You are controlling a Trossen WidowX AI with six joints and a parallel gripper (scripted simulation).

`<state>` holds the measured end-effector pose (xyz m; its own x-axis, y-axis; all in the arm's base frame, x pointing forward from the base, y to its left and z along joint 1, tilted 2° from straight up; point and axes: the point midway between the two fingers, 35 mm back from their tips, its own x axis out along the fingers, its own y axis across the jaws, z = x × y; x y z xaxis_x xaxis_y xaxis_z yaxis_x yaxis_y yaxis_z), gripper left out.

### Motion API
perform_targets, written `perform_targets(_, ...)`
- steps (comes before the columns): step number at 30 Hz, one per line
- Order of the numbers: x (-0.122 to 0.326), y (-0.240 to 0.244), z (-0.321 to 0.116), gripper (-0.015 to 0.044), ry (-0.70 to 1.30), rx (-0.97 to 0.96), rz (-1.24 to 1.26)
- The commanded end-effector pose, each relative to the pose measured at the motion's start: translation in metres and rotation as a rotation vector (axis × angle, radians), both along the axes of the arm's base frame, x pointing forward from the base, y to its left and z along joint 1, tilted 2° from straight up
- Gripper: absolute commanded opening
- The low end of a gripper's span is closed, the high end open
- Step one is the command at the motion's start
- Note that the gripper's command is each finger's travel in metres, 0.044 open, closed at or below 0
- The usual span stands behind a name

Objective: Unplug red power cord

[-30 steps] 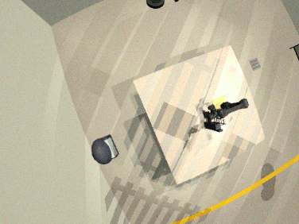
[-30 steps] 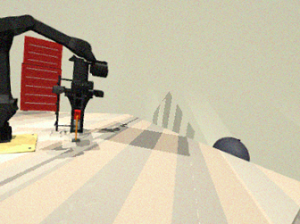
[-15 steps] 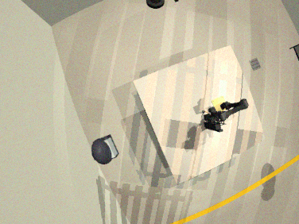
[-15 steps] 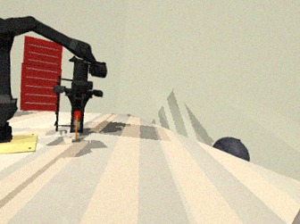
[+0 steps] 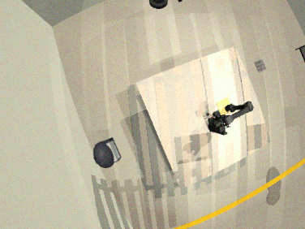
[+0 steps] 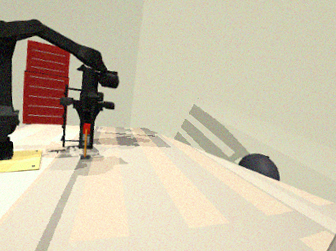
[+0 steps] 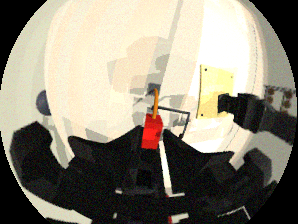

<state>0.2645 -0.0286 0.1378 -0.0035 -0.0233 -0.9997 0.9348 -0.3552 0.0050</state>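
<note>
The red plug is upright, its orange-looking cord running down to a small dark piece on the table. The dark upright body behind the plug appears to be the power strip; much of it is hidden among the black gripper parts. My gripper points down and is partly open, with its two fingers on either side of the plug and strip. I see no clear grip on the plug. Whether its prongs sit in a socket is hidden.
A thin black frame stands close beside the strip. The arm's base is on a yellow plate. A dark round chair stands beyond the table edge. A red cabinet is behind the arm.
</note>
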Motion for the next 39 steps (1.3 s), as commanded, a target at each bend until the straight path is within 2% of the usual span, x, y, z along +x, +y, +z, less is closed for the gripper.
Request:
perform_targets(1,0.000,0.000,-0.006,0.0160,0.002,-0.001,-0.004)
perform_targets(4,0.000,0.000,-0.007,0.0160,0.002,-0.001,-0.004)
perform_targets(8,0.000,0.000,-0.005,0.0055,0.003,0.000,0.000)
perform_targets(16,0.000,0.000,-0.005,0.0002,0.003,0.000,0.000)
perform_targets(39,-0.010,-0.032,-0.004,0.0000,0.003,-0.003,-0.002)
